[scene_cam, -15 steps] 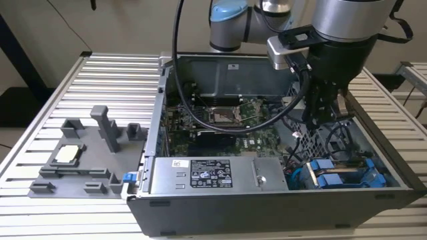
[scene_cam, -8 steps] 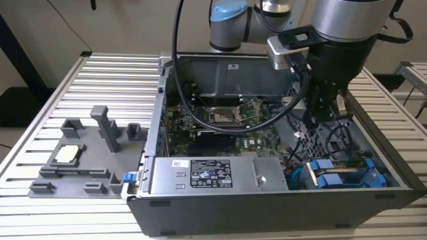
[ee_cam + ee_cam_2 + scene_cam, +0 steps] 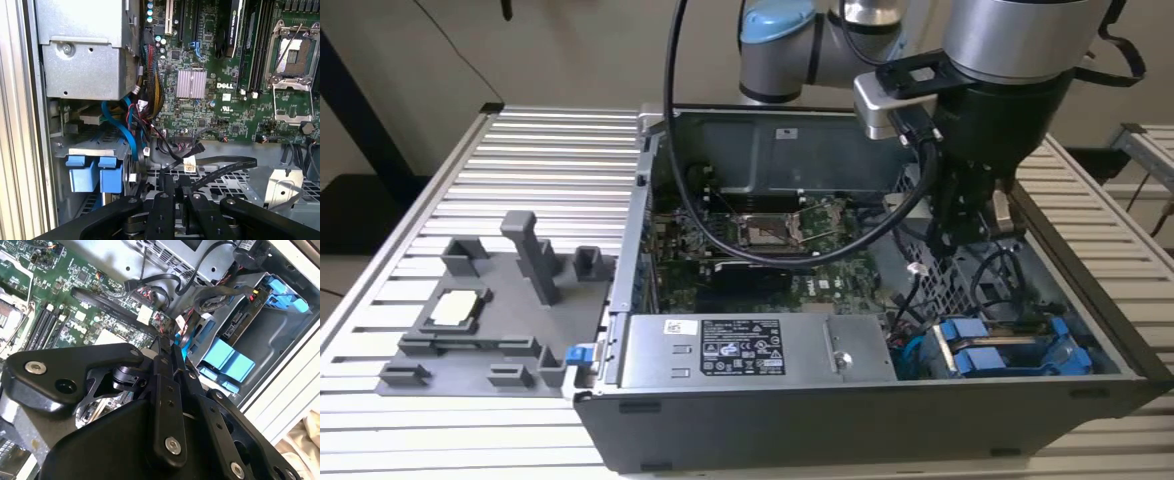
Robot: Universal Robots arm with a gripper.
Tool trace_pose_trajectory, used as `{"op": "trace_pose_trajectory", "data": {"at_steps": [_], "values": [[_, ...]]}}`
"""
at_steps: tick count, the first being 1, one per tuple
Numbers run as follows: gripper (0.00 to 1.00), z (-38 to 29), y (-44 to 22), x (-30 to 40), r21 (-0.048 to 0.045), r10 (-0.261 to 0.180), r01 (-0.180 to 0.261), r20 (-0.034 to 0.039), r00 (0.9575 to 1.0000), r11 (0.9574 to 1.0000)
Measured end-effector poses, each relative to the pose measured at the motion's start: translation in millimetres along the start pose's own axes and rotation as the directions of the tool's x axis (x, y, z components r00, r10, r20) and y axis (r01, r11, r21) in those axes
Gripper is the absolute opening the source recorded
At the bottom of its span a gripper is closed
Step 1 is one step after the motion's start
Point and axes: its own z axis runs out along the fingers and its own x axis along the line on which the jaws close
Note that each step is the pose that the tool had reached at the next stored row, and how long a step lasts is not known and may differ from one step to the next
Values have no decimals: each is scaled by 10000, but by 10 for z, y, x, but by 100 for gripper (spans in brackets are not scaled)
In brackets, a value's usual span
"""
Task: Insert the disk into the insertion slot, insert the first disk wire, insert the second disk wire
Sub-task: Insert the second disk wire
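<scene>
Silver hard drive in its bright blue plastic carrier (image 3: 1014, 350) already sits in the bay at the open grey computer case's (image 3: 854, 420) corner, beside the grey labelled power-supply box (image 3: 747, 350). Black robot gripper (image 3: 175, 192) hangs just above the loose black and red cables (image 3: 165, 145) near the bay, fingers nearly closed, seemingly holding something thin. Risk: snagging this cable tangle or striking the green motherboard (image 3: 220, 100), as clearance looks tight.

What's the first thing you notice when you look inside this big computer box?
The big robot arm reaches down from above into the open computer case, its claw hanging over the exterior view's right side. Below it, the bright blue disk carrier sits in the case's front corner. The green motherboard fills the middle of the case.
</scene>
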Motion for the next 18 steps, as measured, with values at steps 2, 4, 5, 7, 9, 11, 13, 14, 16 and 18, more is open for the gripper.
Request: {"op": "trace_pose_trajectory", "data": {"at_steps": [2, 4, 5, 7, 9, 11, 13, 14, 16, 18], "values": [[16, 0, 1, 0, 0, 0, 0, 0, 10000, 10000], [16, 0, 1, 0, -1, -1, 1, 0, 10000, 10000], [16, 0, 1, 1, -1, 0, 0, 0, 10000, 10000], [16, 2, -18, 13, -29, 2, -2, -1, 10000, 10000], [16, 12, -71, 44, -122, 5, -5, 5, 10000, 9999], [16, 21, -125, 79, -225, 8, -8, 9, 10000, 9997], [16, 29, -176, 121, -340, 14, -13, 13, 10000, 9994], [16, 34, -200, 141, -395, 16, -15, 17, 10000, 9992], [16, 41, -245, 186, -511, 20, -18, 20, 10000, 9987], [16, 48, -286, 234, -636, 27, -25, 26, 10000, 9980]]}}
